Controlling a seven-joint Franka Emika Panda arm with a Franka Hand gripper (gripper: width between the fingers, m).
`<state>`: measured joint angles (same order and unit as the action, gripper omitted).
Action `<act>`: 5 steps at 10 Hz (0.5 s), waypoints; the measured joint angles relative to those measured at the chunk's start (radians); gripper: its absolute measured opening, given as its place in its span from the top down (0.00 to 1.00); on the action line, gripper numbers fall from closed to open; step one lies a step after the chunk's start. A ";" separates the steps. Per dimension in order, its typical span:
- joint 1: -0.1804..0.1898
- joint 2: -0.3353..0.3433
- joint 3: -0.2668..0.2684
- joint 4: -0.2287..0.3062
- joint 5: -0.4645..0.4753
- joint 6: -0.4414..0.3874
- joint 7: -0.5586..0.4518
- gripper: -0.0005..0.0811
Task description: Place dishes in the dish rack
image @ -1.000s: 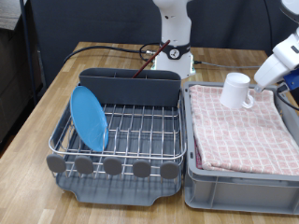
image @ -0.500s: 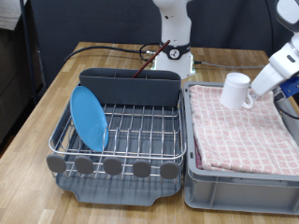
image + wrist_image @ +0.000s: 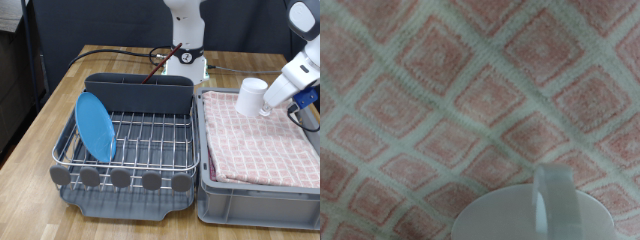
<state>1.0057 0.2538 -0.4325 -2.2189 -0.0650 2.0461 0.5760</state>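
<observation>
The end effector [image 3: 268, 103] is open beside the white mug [image 3: 251, 96], which rests on the pink checkered cloth [image 3: 260, 145] lining the grey bin [image 3: 205, 190]. The blue plate [image 3: 96, 126] is standing in the dish rack [image 3: 125, 150], left. No writing is showing.

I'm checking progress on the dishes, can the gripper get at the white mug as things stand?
Probably yes: the gripper seems already at the white mug, which rests on the pink checkered cloth. Nothing stands between them.
</observation>
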 joint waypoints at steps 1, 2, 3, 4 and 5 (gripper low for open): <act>0.000 0.000 0.000 -0.010 -0.005 0.013 -0.005 0.01; 0.000 0.000 0.000 -0.018 -0.013 0.019 -0.009 0.01; 0.000 0.000 0.000 -0.023 -0.019 0.022 -0.011 0.01; 0.000 0.000 -0.001 -0.027 -0.029 0.022 -0.011 0.01; 0.000 0.000 -0.002 -0.030 -0.040 0.022 -0.009 0.01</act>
<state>1.0056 0.2537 -0.4343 -2.2490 -0.1051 2.0679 0.5666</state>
